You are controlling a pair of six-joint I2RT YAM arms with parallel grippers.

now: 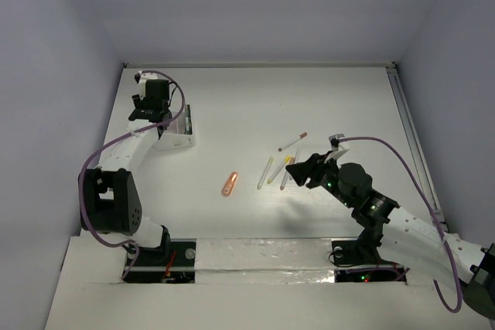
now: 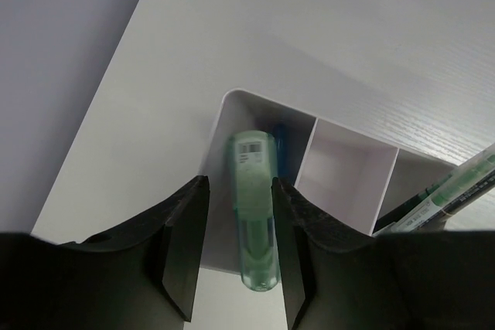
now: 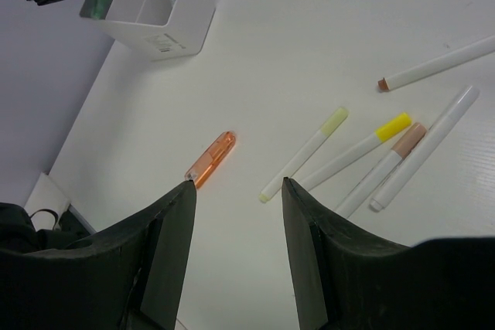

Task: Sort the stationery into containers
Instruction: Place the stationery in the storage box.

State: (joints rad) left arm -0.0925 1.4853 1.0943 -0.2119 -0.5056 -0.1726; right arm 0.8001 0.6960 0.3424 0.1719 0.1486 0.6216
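Maybe halfway, I'd guess: the white tray [image 2: 271, 103] has a few pens [image 2: 456, 187] in one end compartment, but an orange marker [image 3: 210, 159] and five white pens [image 3: 356, 150] lie loose on the counter [image 3: 309, 52]. The left tool [image 2: 240, 183] hangs over the tray's other end. A green marker [image 2: 254, 214] is between its jaws, with a gap on one side, so no pinch. The right tool [image 3: 237, 183] is spread and empty, high over the counter by the loose pens.

White matte table [image 1: 232, 106]. At far left stands a white plastic compartmented tray [image 1: 182, 138]. A short translucent orange marker [image 1: 230, 184] lies alone near the centre. To its right are four slim white pens [image 3: 356, 151], fanned side by side, and a brown-tipped white pen [image 3: 437, 63] apart beyond them.
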